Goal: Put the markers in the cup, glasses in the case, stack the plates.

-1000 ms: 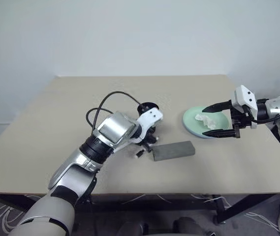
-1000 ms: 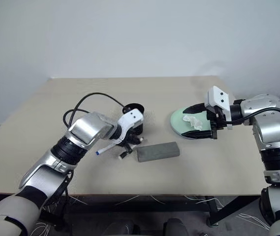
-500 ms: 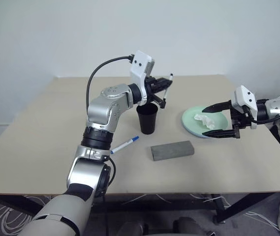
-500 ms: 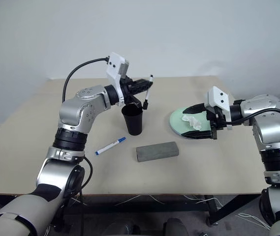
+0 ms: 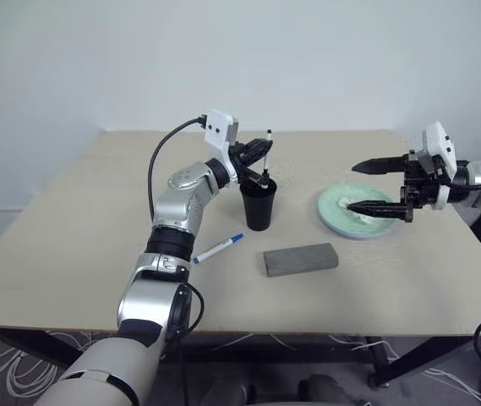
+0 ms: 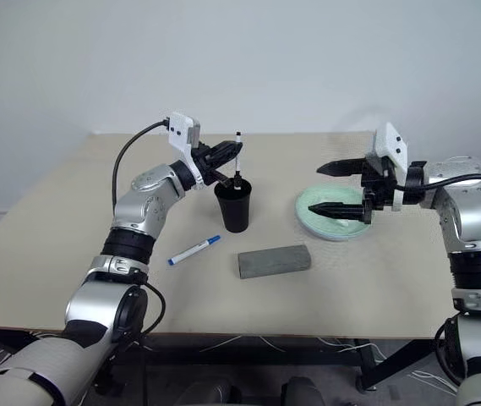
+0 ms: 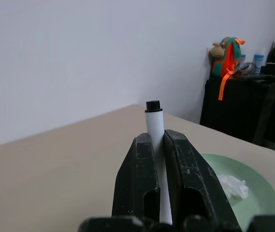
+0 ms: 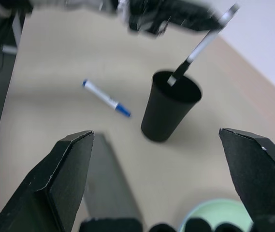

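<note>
Step in hand: as the left tool (image 5: 261,161) is clamped on the black-capped marker (image 5: 266,152) with its lower end at the mouth of the cup (image 5: 258,205), the job now reads as dropping that marker in.
Left tool: shut tight on the marker's white barrel, which stands nearly upright between the two black fingers (image 7: 139,179) in the left wrist view.
Marker tip: in the right wrist view the marker (image 8: 202,44) slants down to the rim of the cup (image 8: 168,112), its lower end just inside the opening; how deep it reaches cannot be told.
Doing it well: the marker should be kept upright and centred over the opening, lowered until most of the barrel is below the rim, and only then released, so that it neither tips the cup nor bounces out.
Risk: a sideways push on the rim could topple the cup.
Right tool: the right tool (image 5: 377,188) has its jaws spread wide and holds nothing, hovering over the green plate (image 5: 335,211).
Blue marker: the blue-capped marker (image 5: 217,249) lies on the worktop (image 5: 79,237) at about seven o'clock from the cup, close by.
Case: the grey case (image 5: 301,259) lies lid down at about five o'clock from the cup, apart from it.
Tissue: a crumpled tissue (image 7: 233,185) rests on the green plate.
</note>
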Robot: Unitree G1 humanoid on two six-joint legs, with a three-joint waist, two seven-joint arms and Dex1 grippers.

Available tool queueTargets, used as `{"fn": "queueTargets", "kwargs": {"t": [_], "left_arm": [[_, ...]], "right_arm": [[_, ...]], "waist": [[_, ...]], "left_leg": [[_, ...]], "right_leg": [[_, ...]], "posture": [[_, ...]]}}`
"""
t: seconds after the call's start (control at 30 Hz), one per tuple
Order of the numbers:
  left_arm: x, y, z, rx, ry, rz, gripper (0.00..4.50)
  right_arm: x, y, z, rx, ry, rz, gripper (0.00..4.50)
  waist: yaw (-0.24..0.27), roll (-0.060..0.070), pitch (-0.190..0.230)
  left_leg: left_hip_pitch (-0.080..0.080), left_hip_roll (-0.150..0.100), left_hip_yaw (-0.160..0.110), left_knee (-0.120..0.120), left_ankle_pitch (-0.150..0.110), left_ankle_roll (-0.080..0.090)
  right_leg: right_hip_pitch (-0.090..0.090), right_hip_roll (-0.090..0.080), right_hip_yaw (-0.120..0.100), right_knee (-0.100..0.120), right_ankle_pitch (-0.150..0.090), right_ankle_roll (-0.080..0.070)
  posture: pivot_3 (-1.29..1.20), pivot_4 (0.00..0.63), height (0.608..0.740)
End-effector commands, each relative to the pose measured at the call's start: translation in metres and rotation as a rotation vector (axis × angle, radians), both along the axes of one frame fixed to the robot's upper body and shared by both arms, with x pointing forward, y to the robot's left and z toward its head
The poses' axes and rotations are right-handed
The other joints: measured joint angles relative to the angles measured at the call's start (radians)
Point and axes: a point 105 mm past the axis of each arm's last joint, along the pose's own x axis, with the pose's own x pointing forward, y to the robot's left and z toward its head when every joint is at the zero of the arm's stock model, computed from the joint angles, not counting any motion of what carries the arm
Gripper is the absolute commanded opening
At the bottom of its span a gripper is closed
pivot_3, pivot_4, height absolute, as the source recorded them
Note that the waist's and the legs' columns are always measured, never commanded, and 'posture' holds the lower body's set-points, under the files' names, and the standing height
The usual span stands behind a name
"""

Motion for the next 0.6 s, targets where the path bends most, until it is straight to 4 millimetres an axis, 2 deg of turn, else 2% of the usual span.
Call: {"fn": "queueTargets", "kwargs": {"t": [0.03, 0.6], "left_arm": [[0.002, 0.003, 0.009, -0.058, -0.040, 0.005, 0.02], [0.007, 0.005, -0.022, -0.015, -0.041, 0.041, 0.02]], "right_arm": [[-0.001, 0.001, 0.025, 0.063, -0.073, -0.004, 4.50], [-0.002, -0.002, 0.026, 0.123, -0.038, -0.041, 4.50]], "waist": [[0.002, 0.000, 0.000], [0.002, 0.000, 0.000]], "left_leg": [[0.000, 0.000, 0.000, 0.000, 0.000, 0.000], [0.000, 0.000, 0.000, 0.001, 0.000, 0.000]], "right_leg": [[0.000, 0.000, 0.000, 0.000, 0.000, 0.000], [0.000, 0.000, 0.000, 0.000, 0.000, 0.001]], "posture": [[0.00, 0.000, 0.732], [0.00, 0.000, 0.732]]}}
